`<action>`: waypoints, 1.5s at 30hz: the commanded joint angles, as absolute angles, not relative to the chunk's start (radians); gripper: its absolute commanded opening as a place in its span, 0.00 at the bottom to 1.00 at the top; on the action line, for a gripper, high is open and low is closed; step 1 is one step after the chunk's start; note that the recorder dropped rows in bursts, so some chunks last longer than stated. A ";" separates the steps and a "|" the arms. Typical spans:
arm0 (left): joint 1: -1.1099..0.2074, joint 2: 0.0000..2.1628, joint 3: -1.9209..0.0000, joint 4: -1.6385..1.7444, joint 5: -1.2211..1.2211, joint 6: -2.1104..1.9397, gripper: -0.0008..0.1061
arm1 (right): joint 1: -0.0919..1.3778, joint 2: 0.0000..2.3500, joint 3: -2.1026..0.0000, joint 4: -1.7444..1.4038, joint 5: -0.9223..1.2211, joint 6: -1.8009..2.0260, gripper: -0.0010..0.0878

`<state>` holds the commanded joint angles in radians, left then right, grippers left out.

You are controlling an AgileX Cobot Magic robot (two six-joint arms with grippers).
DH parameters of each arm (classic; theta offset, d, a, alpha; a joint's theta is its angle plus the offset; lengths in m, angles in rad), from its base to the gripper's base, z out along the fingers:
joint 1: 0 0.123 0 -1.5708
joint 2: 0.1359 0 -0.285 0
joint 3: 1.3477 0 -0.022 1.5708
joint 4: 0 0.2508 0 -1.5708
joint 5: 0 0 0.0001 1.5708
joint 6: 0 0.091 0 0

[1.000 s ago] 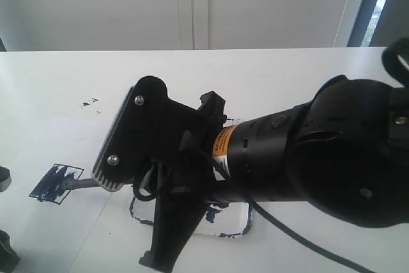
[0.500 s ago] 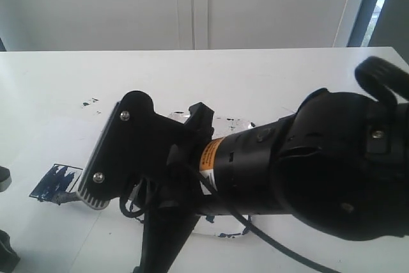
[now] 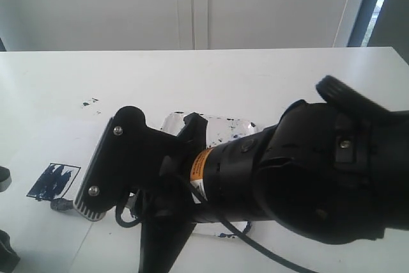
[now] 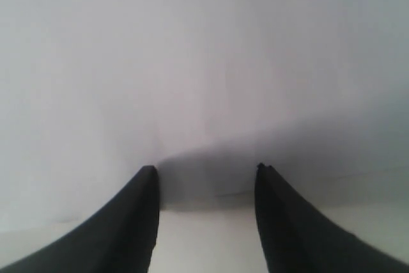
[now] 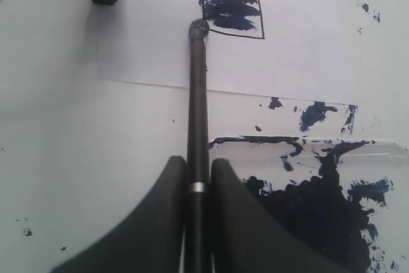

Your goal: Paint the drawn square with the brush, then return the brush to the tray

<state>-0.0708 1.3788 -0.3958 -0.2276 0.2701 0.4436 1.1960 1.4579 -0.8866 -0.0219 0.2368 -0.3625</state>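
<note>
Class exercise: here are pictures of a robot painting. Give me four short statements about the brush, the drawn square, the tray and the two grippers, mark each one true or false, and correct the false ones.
1. The right gripper is clamped on the brush. True.
2. The drawn square is completely filled with paint. False: dark blue strokes cover only part of it, and bare white paper shows inside the outline.
3. The left gripper holds a second brush. False: its jaws stand apart with nothing between them, over a plain white surface.
4. The tray has a large dark paint blot in it. True.
</note>
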 joint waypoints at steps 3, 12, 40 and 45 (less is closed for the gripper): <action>-0.071 1.379 -0.396 -0.228 0.270 0.444 0.49 | 1.196 1.458 -0.887 -0.027 0.231 -0.362 0.01; -0.071 1.379 -0.396 -0.228 0.277 0.444 0.49 | 1.155 1.458 -0.887 -0.046 0.213 -0.362 0.01; -0.071 1.379 -0.396 -0.228 0.275 0.444 0.49 | 1.131 1.480 -0.887 -0.008 0.196 -0.362 0.01; -0.071 1.379 -0.396 -0.228 0.275 0.444 0.49 | 1.156 1.489 -0.887 0.000 0.196 -0.362 0.01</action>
<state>-0.0708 1.3788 -0.3958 -0.2276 0.2749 0.4436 1.1565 1.4887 -0.8866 0.0000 0.1957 -0.3625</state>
